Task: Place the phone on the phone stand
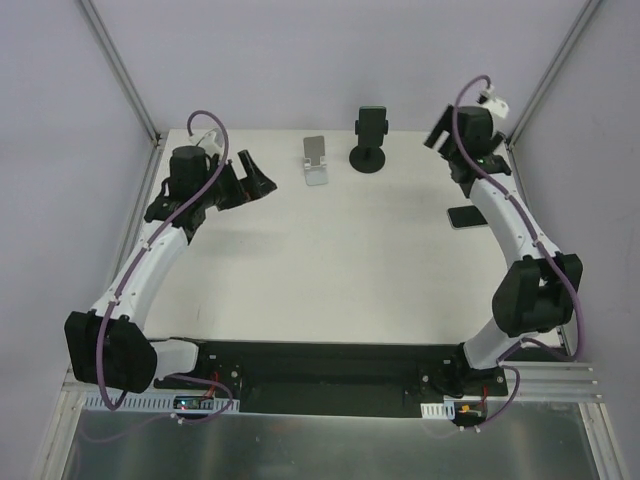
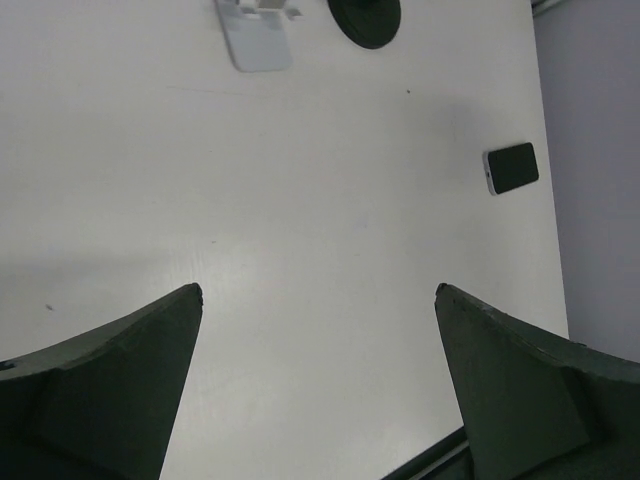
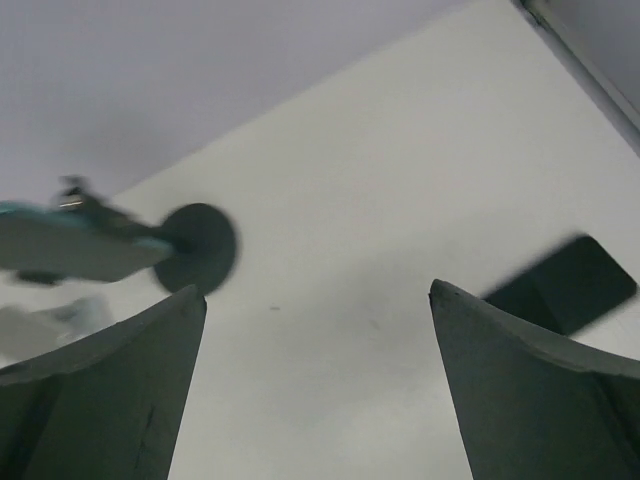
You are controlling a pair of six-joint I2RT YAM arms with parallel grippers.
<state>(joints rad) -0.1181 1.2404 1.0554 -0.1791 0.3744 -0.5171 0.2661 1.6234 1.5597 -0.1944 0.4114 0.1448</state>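
Observation:
The phone (image 1: 461, 217) lies flat on the white table at the right, partly hidden by my right arm. It also shows in the left wrist view (image 2: 512, 168) and, blurred, in the right wrist view (image 3: 565, 285). The phone stand (image 1: 370, 140) stands at the back middle, its cradle empty. Its disc base shows in the left wrist view (image 2: 365, 18) and the right wrist view (image 3: 200, 248). My left gripper (image 1: 262, 178) (image 2: 318, 290) is open and empty at the back left. My right gripper (image 1: 440, 138) (image 3: 318, 290) is open and empty, right of the stand and beyond the phone.
A small white stand (image 1: 316, 160) (image 2: 258, 35) sits just left of the black one. Grey walls and metal frame posts close the table at the back and sides. A black rail (image 1: 320, 365) runs along the near edge.

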